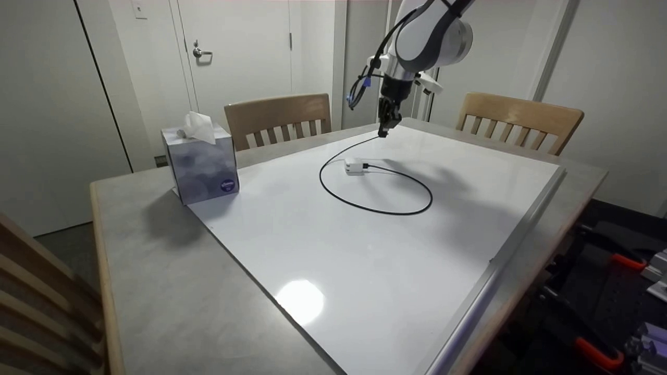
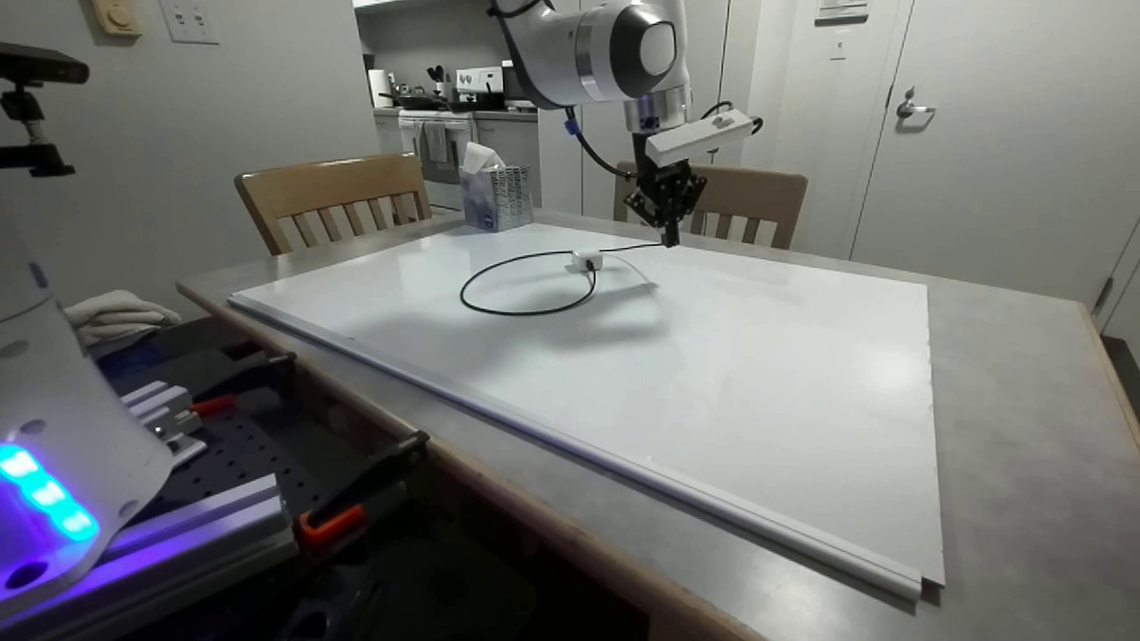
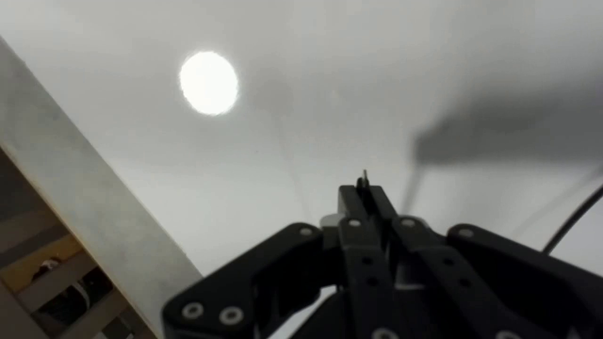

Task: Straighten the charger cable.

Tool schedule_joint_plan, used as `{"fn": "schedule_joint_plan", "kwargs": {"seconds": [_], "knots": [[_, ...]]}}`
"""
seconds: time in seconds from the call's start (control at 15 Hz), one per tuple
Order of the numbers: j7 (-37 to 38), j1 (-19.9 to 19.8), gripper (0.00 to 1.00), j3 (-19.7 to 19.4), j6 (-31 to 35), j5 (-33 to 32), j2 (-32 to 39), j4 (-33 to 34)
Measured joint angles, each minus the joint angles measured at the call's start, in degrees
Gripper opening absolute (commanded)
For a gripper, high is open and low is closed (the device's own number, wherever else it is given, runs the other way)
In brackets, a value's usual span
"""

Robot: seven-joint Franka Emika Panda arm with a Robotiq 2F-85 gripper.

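Observation:
The charger cable is a thin black cord that lies in a wide loop in both exterior views [image 1: 388, 212] [image 2: 532, 312]. One end plugs into a small white charger block [image 1: 354, 165], also seen in an exterior view [image 2: 587, 260], on the whiteboard. The other end rises to my gripper [image 1: 383, 133] [image 2: 671, 240]. In the wrist view my gripper [image 3: 362, 188] is shut on the cable's end, with a small thin tip sticking out between the fingertips. The gripper holds it a little above the board. A stretch of cable [image 3: 572, 219] shows at the right there. The plug is mostly hidden by the fingers.
The whiteboard [image 1: 323, 250] lies on a grey table [image 1: 172, 291], with a raised metal rail [image 2: 570, 450] along one long edge. A tissue box [image 1: 203, 166] stands at a board corner. Wooden chairs [image 1: 281, 112] [image 1: 521, 117] stand around the table.

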Motion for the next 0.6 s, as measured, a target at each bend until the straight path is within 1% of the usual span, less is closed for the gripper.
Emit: {"fn": "schedule_joint_plan", "kwargs": {"seconds": [0.2, 0.27, 0.4, 0.53, 0.6], "knots": [[-7.34, -0.37, 0.02, 1.89, 2.83, 0.17, 0.33, 2.33], [-9.63, -0.65, 0.08, 2.92, 3.5, 0.53, 0.68, 3.37], [-14.63, -1.6, 0.08, 5.69, 3.9, 1.85, 2.01, 6.15], [-15.89, -1.9, 0.08, 6.48, 3.92, 2.04, 3.0, 7.61], [-16.07, -1.99, 0.02, 6.51, 3.95, 2.04, 3.24, 7.78]]}}
